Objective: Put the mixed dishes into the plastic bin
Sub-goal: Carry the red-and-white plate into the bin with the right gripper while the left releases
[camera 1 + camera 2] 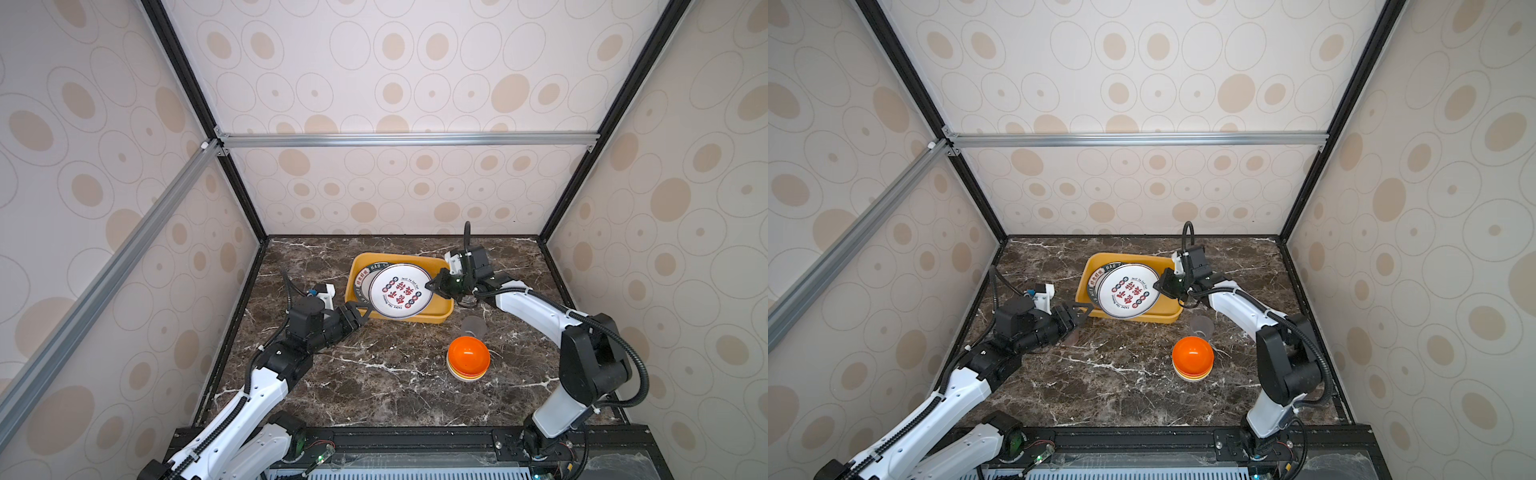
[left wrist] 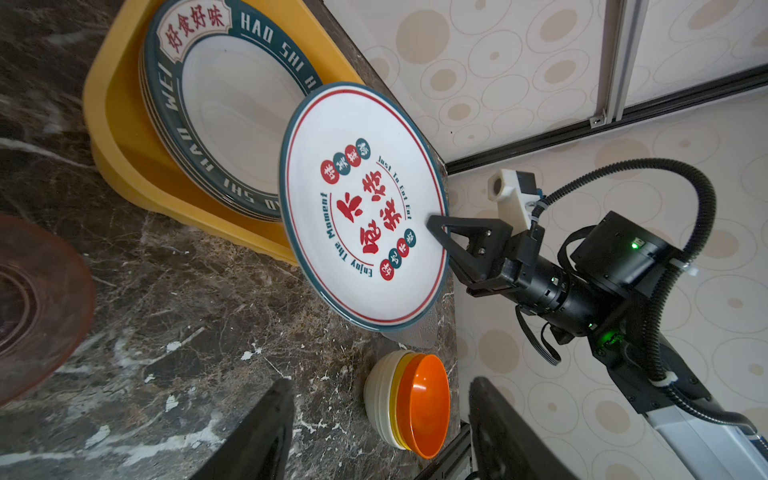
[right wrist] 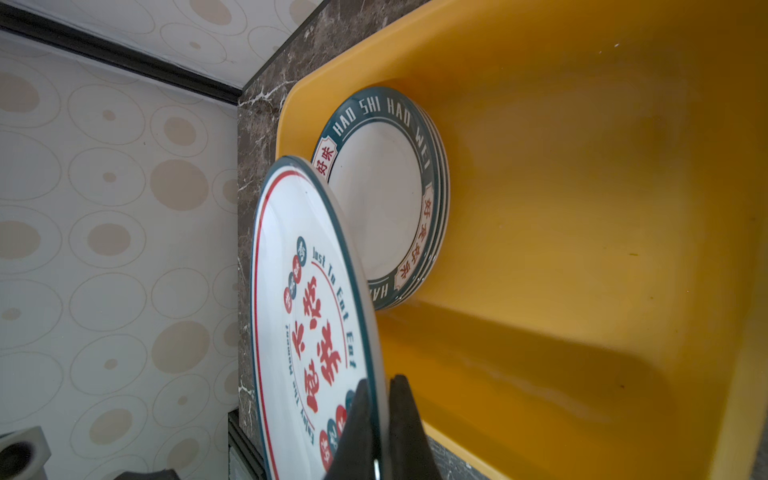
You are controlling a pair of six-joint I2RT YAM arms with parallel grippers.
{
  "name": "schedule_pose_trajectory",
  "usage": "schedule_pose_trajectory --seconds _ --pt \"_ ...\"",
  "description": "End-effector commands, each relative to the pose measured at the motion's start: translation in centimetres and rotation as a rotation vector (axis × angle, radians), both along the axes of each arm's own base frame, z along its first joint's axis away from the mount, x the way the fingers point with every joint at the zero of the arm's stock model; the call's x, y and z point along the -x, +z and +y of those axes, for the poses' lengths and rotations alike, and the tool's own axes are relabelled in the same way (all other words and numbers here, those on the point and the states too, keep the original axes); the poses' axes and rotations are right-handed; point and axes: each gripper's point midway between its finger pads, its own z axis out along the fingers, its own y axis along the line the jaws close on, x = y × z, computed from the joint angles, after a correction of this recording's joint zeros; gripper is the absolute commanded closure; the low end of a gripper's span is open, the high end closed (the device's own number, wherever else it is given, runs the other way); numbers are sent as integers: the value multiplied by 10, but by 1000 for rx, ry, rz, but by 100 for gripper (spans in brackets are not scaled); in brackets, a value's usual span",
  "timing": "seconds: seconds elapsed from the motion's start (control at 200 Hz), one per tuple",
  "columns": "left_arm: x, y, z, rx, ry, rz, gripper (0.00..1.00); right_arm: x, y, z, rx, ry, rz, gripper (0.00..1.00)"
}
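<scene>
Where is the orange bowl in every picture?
In a top view: the orange bowl sits right of middle, in front of the yellow bin.
In a top view: the orange bowl, same spot.
Left wrist view: beside the red-lettered plate, here.
Right wrist view: not in it.
Shared landmark: the red-lettered plate, in all four.

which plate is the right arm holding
The plate with big red characters in its middle, rim pinched by the right gripper; the green-rimmed plates lie flat in the yellow bin.
</scene>
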Motion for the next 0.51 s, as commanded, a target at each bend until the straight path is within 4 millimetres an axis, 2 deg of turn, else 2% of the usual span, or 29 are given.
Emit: schedule_pose_trajectory --seconds 0.0,0.255,0.5 --pt "1 3 7 -27 16 -16 33 -20 12 4 -21 -30 -25 100" --pt "6 -3 10 -13 30 -3 33 -41 -3 10 -6 -63 3 100" --pt "9 -7 11 -10 30 7 33 -53 -16 21 22 -63 18 99"
